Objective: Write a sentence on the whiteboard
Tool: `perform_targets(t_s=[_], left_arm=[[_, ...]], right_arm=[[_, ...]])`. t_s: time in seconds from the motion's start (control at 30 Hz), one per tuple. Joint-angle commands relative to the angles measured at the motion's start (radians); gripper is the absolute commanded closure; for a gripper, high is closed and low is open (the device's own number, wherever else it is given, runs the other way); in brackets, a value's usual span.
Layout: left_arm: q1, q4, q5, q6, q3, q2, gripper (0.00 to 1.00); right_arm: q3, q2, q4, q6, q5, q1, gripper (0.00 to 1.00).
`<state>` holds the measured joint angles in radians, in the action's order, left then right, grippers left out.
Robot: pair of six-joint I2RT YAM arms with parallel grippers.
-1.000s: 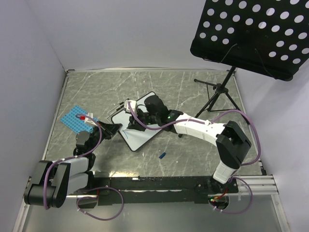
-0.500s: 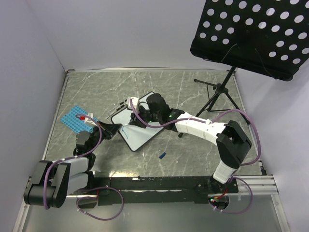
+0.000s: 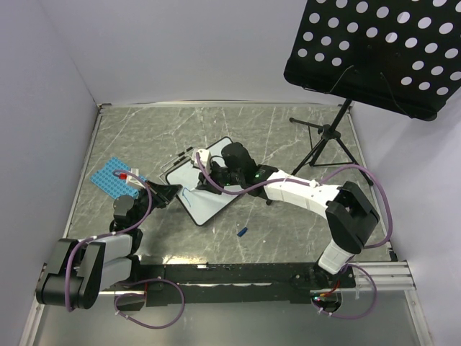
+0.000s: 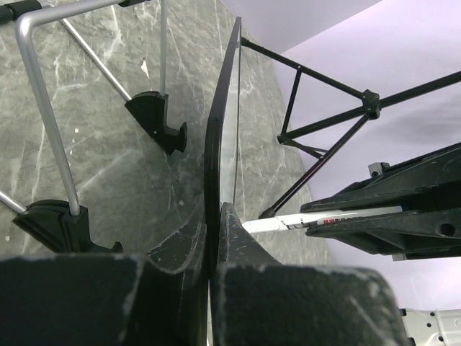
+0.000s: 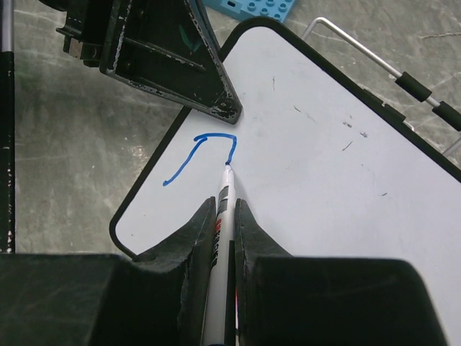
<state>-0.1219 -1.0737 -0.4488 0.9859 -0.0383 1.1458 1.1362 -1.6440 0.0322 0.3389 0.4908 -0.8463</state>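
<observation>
The whiteboard [image 3: 209, 198] lies tilted on the grey table; the right wrist view shows its glossy white face [image 5: 324, 166]. My left gripper [image 3: 170, 192] is shut on the board's left edge, seen edge-on in the left wrist view [image 4: 216, 144]. My right gripper [image 3: 204, 182] is shut on a white marker [image 5: 218, 231], its tip touching the board. The sentence is only a short blue stroke [image 5: 198, 148], a diagonal line with a hook at the top. The marker also shows in the left wrist view [image 4: 302, 220].
A blue studded plate [image 3: 112, 176] lies left of the board. A black perforated music-stand tray [image 3: 378, 54] hangs at the upper right, its tripod [image 3: 328, 140] on the table. A small blue cap [image 3: 243, 232] lies near the front. Wire stand legs [image 4: 43, 122] sit behind the board.
My right gripper has moved the marker to the right and slightly up over the board, extending the blue stroke. The left gripper has stayed still on the board's edge.
</observation>
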Motion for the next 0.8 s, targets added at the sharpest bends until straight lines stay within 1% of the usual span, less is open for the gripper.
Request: perform_targets(t_s=[0.0,0.43,0.63,0.77], left_arm=[[-0.005,-0.106,-0.022,-0.015,0.046,0.014,0.99],[-0.005,-0.091,-0.024,-0.023,0.046,0.0,0.99],[-0.005,-0.089,-0.025,-0.026,0.049,-0.004,0.99],[-0.004,-0.078,-0.022,-0.03,0.051,-0.014,0.99]], right_arm=[[-0.032,0.033,-0.026,0.011,0.022,-0.002,1.0],[-0.001,0.032,-0.028,-0.011,0.045,-0.053,1.0],[0.0,0.027,-0.028,-0.005,0.014,-0.05,1.0],[-0.015,0.035,-0.058,-0.005,0.0,-0.024,1.0]])
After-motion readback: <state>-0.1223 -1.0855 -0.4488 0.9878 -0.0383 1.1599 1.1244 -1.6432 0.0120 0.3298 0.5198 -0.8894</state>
